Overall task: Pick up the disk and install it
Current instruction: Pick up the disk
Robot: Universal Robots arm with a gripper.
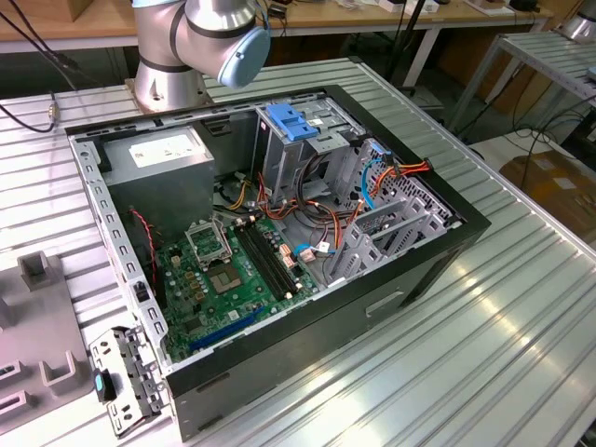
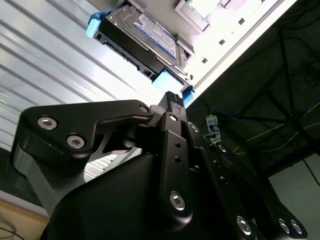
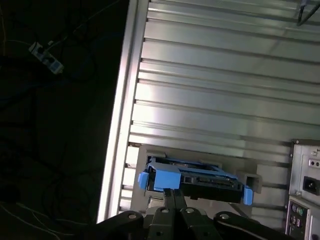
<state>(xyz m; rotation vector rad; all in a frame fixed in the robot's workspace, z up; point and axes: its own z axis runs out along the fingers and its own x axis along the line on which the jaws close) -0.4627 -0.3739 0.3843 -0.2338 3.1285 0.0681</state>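
The disk (image 2: 145,35) is a dark metal drive with a white and blue label and blue plastic side brackets. It rests in a low grey holder (image 3: 252,178) on the ribbed aluminium table, close to the table's edge. In the first wrist view the disk (image 3: 200,177) shows its connector edge and a blue bracket at each end. My gripper (image 2: 174,97) is shut, its two black fingertips pressed together with nothing between them. The gripper (image 3: 172,192) tips sit just short of the disk's nearer blue bracket (image 3: 162,177); I cannot tell if they touch it.
In the exterior view an open computer case (image 1: 447,251) lies on the table, with a grey metal drive cage (image 1: 391,223), a blue latch piece (image 1: 291,121), a power-supply box (image 1: 163,154) and a green motherboard (image 1: 223,270). The arm's base (image 1: 168,84) stands behind it. The case's rear panel (image 3: 305,200) lies near the disk.
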